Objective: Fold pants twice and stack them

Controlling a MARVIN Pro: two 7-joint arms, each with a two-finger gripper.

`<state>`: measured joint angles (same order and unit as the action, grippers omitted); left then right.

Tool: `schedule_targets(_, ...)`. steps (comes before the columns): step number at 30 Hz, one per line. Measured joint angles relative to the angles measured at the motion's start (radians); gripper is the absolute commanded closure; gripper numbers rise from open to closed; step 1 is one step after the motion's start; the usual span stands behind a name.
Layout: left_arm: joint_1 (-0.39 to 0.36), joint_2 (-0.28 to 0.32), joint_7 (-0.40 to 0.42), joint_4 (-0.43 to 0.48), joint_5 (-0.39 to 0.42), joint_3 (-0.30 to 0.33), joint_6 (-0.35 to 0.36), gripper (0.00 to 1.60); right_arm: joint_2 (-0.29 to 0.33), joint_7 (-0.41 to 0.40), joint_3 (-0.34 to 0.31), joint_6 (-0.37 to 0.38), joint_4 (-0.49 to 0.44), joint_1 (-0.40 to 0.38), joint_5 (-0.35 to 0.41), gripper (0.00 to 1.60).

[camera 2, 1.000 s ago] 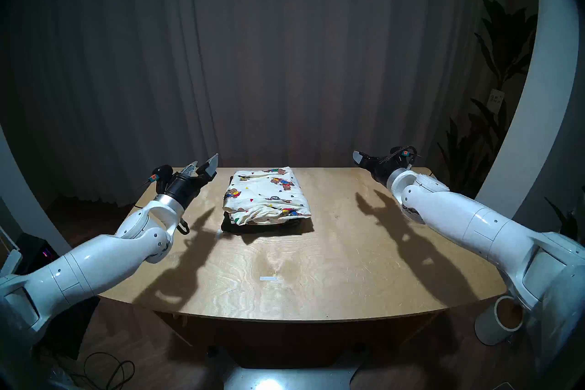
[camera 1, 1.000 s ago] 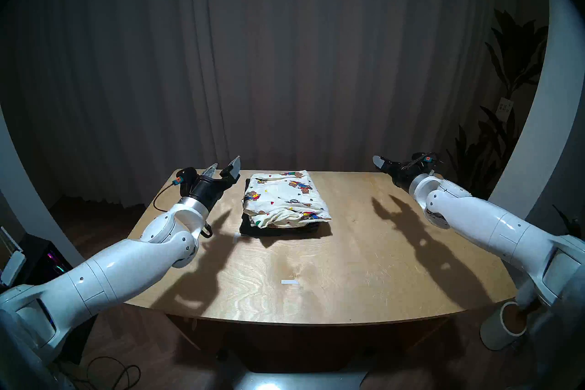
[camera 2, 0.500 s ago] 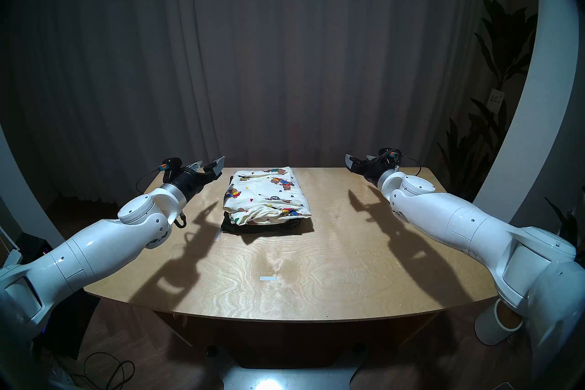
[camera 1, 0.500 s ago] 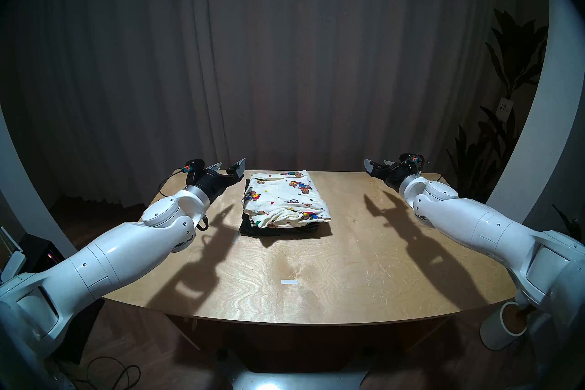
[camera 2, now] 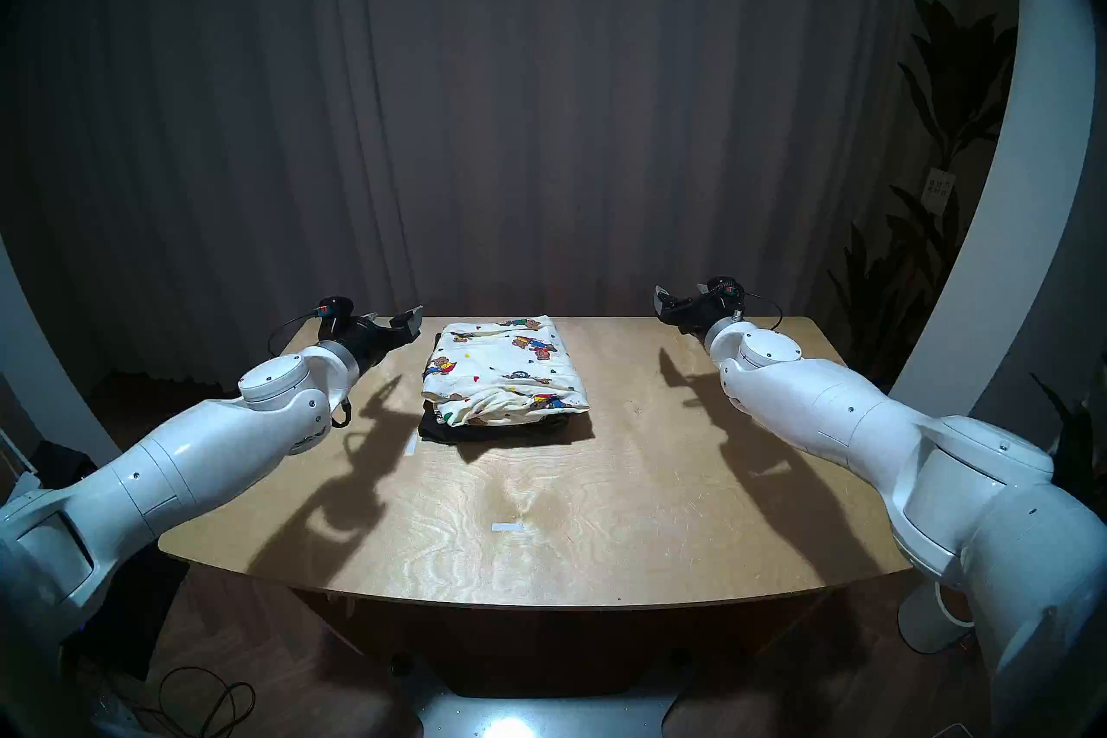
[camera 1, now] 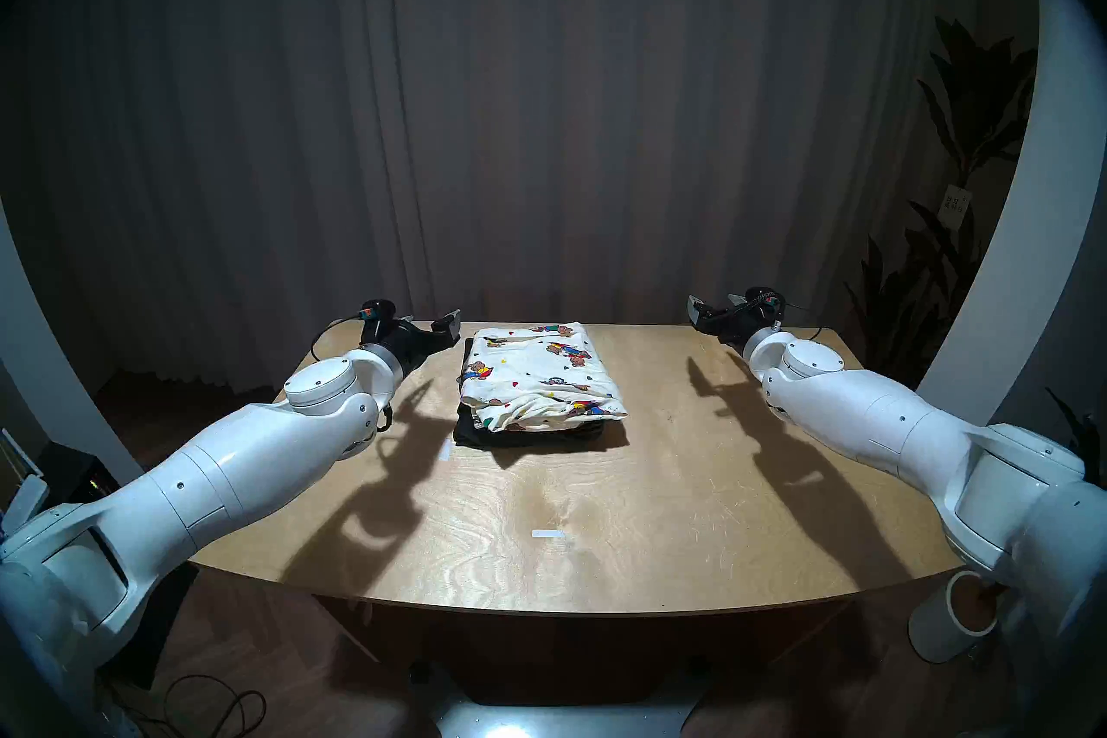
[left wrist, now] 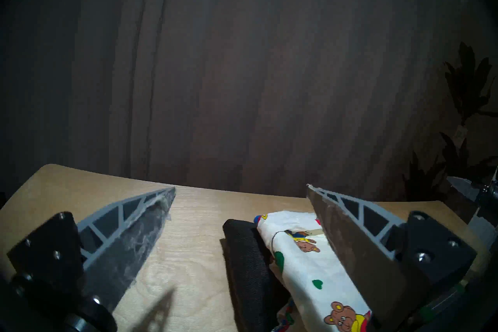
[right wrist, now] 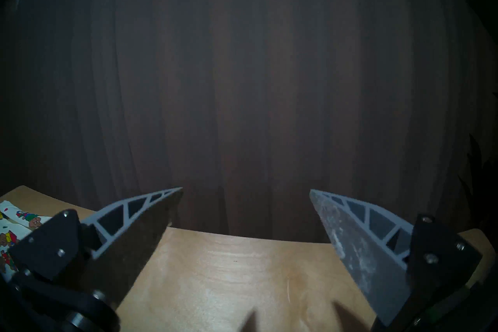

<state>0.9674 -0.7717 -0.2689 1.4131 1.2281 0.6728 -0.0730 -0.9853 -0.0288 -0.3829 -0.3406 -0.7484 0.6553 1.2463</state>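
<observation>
Both arms have swung since a second ago: wrists dropped flatter, elbows rolled up, grippers now lower and pointing at the far edge. The stack hasn't shifted.

Left gripper [camera 1: 432,321] sits just off the stack's far-left corner, jaws spread, holding nothing. Right gripper [camera 1: 713,307] is over the far-right part of the table [camera 1: 659,479], well apart from the cloth, jaws also spread and empty; the wrist view shows only bare wood between the fingers [right wrist: 358,231].

Cream bear-print pants [camera 1: 542,377] are folded into a rough rectangle, lying on top of the black pants [camera 1: 515,434], which show only as a dark band along the near and left edges. Top piece is slightly rumpled at its near edge, layers visible there. The stack sits at the table's far centre, a bit left of middle. Its long axis runs near-to-far, skewed slightly to the right at the near end. Which end is the waistband I can't tell.

A white tape strip [camera 1: 548,534] lies near the front centre, and another small one [camera 1: 444,452] just by the stack's near-left corner.
</observation>
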Motion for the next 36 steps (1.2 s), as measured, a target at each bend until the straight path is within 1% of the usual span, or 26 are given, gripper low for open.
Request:
schedule_targets(5, -0.003, -0.02, -0.071, -0.007, -0.028, -0.003, -0.004, 0.0, -0.047, 0.006, -0.005, -0.061, 0.09, -0.009, -0.019, 0.0)
schedule_targets(9, 0.0, -0.03, -0.117, 0.001, -0.053, -0.006, -0.027, 0.0, -0.075, -0.003, -0.013, -0.104, 0.141, -0.012, -0.023, 0.0)
schedule_targets(13, 0.008, -0.032, -0.136, 0.021, -0.089, -0.012, -0.069, 0.0, -0.099, -0.036, -0.025, -0.143, 0.184, -0.012, -0.019, 0.0)
schedule_targets(17, 0.027, -0.01, -0.118, 0.048, -0.122, -0.019, -0.114, 0.0, -0.12, -0.099, -0.039, -0.171, 0.219, -0.011, -0.002, 0.0)
schedule_targets(18, 0.04, 0.009, -0.102, 0.056, -0.136, -0.021, -0.134, 0.0, -0.128, -0.138, -0.045, -0.182, 0.234, -0.011, 0.007, 0.0)
schedule_targets(25, 0.075, 0.063, -0.071, 0.053, -0.158, -0.013, -0.203, 0.0, -0.155, -0.244, -0.067, -0.214, 0.292, -0.011, 0.033, 0.0)
schedule_targets(30, 0.088, 0.078, -0.053, 0.042, -0.159, -0.002, -0.246, 0.0, -0.175, -0.299, -0.083, -0.24, 0.34, -0.013, 0.048, 0.0)
schedule_targets(36, 0.091, 0.079, -0.025, 0.03, -0.155, 0.001, -0.272, 0.0, -0.21, -0.366, -0.104, -0.263, 0.413, -0.018, 0.07, 0.0)
